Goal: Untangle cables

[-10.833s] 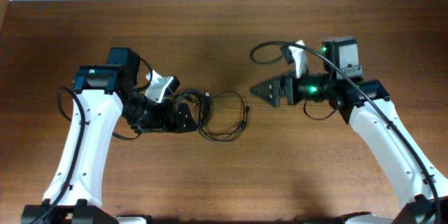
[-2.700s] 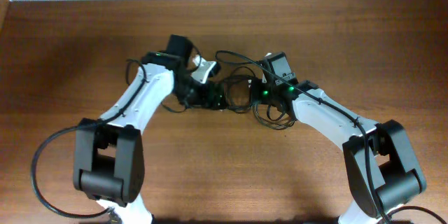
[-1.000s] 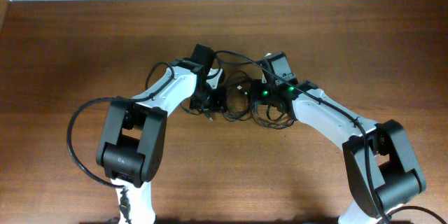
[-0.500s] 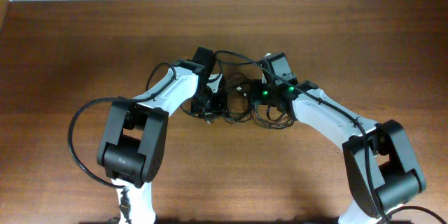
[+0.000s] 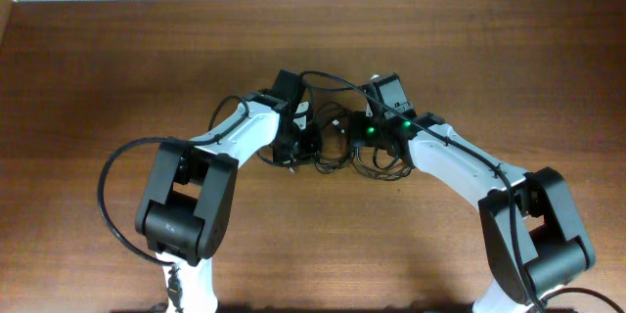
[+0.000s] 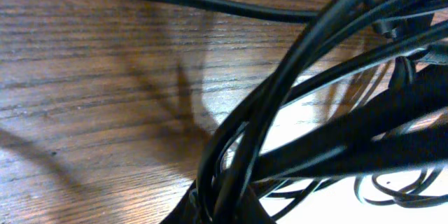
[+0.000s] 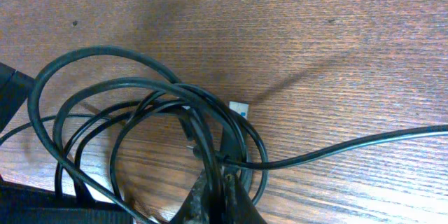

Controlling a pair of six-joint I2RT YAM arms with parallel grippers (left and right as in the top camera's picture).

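- My left tool [image 6: 213, 208] is pinched narrow on a bunch of the cables [image 5: 335, 154].
- My right tool [image 7: 218, 197] is closed tight on strands of the same tangle.
- The cables lie looped mid-tabletop [image 5: 147, 59], between both tools.

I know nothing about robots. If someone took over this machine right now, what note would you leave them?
Left pincer: shut on a bundle of the thin black cables.
Right pincer: shut on strands of the same tangle.
Where: the cables lie in one looped tangle on the brown wooden table, around its middle, between the two pincers.
Done: both pincers have a hold on the tangle.
Left: nothing is separated yet, and the loops cross one another. Easing the two arms apart, gently, is probably the next step.
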